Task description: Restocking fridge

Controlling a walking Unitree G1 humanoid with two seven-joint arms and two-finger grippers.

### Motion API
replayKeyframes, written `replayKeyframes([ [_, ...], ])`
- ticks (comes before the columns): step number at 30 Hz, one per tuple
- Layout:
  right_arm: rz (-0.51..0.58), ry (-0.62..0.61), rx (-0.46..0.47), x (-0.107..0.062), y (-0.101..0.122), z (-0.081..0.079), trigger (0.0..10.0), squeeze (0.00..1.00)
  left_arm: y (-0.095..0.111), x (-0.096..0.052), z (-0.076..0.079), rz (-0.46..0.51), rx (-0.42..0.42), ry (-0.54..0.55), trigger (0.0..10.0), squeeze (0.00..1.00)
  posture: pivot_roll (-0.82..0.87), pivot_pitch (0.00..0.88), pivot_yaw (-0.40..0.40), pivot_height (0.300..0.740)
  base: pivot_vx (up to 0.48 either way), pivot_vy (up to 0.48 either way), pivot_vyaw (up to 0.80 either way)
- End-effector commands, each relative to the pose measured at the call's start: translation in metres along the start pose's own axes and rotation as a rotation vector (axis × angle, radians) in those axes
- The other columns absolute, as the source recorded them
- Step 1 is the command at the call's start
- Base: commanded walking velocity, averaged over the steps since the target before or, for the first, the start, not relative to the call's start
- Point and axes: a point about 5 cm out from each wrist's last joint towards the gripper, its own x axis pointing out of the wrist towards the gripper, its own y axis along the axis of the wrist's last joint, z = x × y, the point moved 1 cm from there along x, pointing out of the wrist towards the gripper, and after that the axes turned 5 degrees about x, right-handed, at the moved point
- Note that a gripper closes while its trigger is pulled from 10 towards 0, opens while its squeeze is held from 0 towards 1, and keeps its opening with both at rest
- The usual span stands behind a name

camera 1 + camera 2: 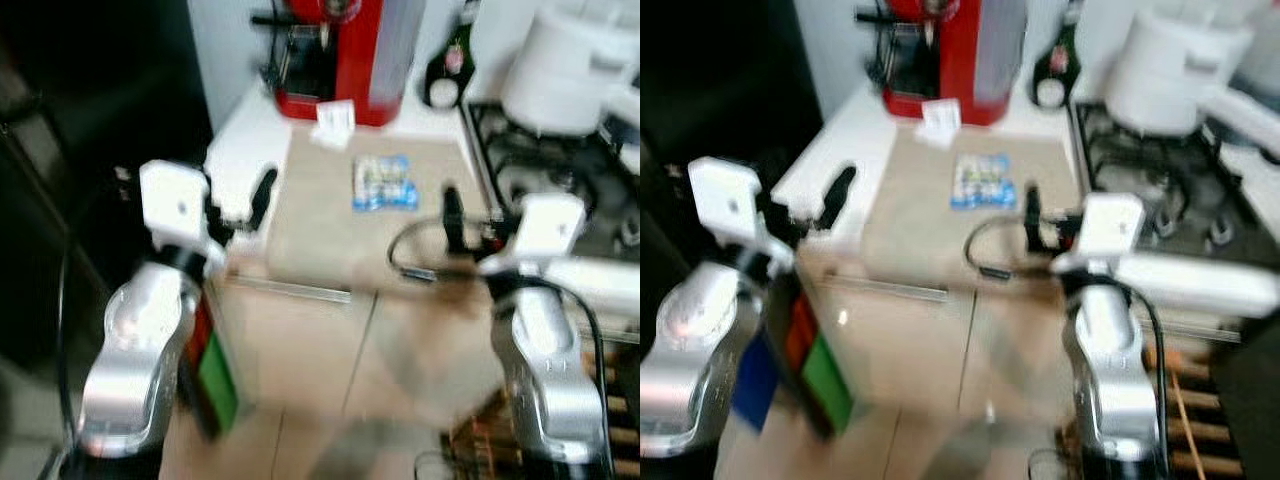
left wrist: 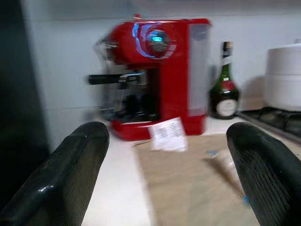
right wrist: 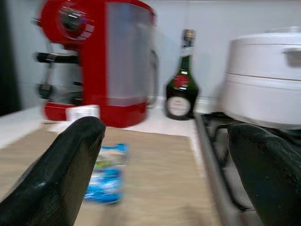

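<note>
Left gripper [image 1: 262, 199]: fingers [image 2: 70, 174] spread apart, empty, held at the counter's [image 1: 245, 140] front left corner, aimed at the back wall. Right gripper [image 1: 452, 215]: fingers [image 3: 66, 169] spread apart, empty, raised over the board's [image 1: 320, 215] front right corner, beside the stove [image 1: 545, 165].

Board: tan, lying on the white counter and reaching its front edge.

Blue packet [image 1: 384, 183]: flat on the board, midway across and toward its back, ahead of the right gripper and apart from it.

White slip [image 1: 333, 122]: at the board's back edge, against the coffee machine's base.

Coffee machine [image 1: 340, 55]: red, at the counter's back edge.

Bottle [image 1: 447, 65]: dark green, upright, just right of the machine by the wall.

White pot [image 1: 565, 70]: on the stove's back part.

Views blurred.
</note>
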Motion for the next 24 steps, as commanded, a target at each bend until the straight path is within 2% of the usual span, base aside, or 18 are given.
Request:
replayKeyframes([
  [1,0.012,-0.026,-0.026,0.002,0.003,0.007,10.0,1.0,0.003,0.006,0.009,0.015,-0.012,-0.039,10.0,0.0,-0.1,0.0,-0.014,0.74,0.48,0.0,0.0],
  [3,0.031,-0.035,-0.03,0.005,0.006,0.007,10.0,1.0,0.006,0.018,0.016,0.019,-0.002,-0.088,10.0,0.0,-0.1,0.0,-0.014,0.74,0.48,0.0,0.0],
  [4,0.031,-0.035,-0.03,0.005,0.006,0.007,10.0,1.0,0.006,0.018,0.016,0.019,-0.002,-0.088,10.0,0.0,-0.1,0.0,-0.014,0.74,0.48,0.0,0.0],
  [5,0.044,-0.043,-0.035,0.007,0.008,0.008,10.0,1.0,0.009,0.028,0.018,0.013,-0.034,-0.105,10.0,0.0,-0.11,0.0,-0.012,0.74,0.0,0.0,0.0],
  [8,0.051,-0.05,-0.038,0.008,0.009,0.007,10.0,1.0,0.01,0.038,0.022,0.0,-0.076,-0.146,10.0,0.0,-0.11,0.0,-0.005,0.74,0.0,0.0,0.0],
  [9,0.052,-0.052,-0.038,0.009,0.009,0.007,10.0,1.0,0.009,0.045,0.023,-0.01,-0.128,-0.152,10.0,0.0,-0.12,0.0,-0.002,0.74,0.0,0.0,0.0],
  [11,0.052,-0.063,-0.04,0.01,0.009,0.008,10.0,1.0,-0.002,0.058,0.024,-0.077,-0.181,-0.167,10.0,0.0,-0.13,0.0,0.004,0.74,0.0,0.0,0.0],
  [12,0.056,-0.072,-0.039,0.01,0.01,0.009,10.0,1.0,-0.015,0.068,0.026,-0.145,-0.216,-0.191,10.0,0.0,-0.13,0.0,0.015,0.74,0.0,0.0,0.0],
  [16,0.061,-0.08,-0.039,0.009,0.01,0.008,10.0,1.0,-0.025,0.075,0.025,-0.177,-0.232,-0.199,10.0,0.0,-0.14,0.0,0.025,0.74,0.0,0.0,0.0],
  [17,0.062,-0.085,-0.038,0.009,0.01,0.008,10.0,1.0,-0.029,0.078,0.025,-0.197,-0.245,-0.202,10.0,0.0,-0.15,0.0,0.031,0.74,0.0,0.0,0.0],
  [18,0.065,-0.096,-0.037,0.006,0.011,0.008,10.0,1.0,-0.035,0.085,0.028,-0.222,-0.294,-0.229,10.0,0.0,-0.16,0.0,0.043,0.74,0.0,0.0,0.0],
  [24,0.055,-0.137,-0.037,-0.007,0.01,0.011,10.0,1.0,-0.039,0.104,0.034,-0.245,-0.328,-0.28,10.0,0.0,-0.2,0.033,0.065,0.74,0.0,0.0,0.0],
])
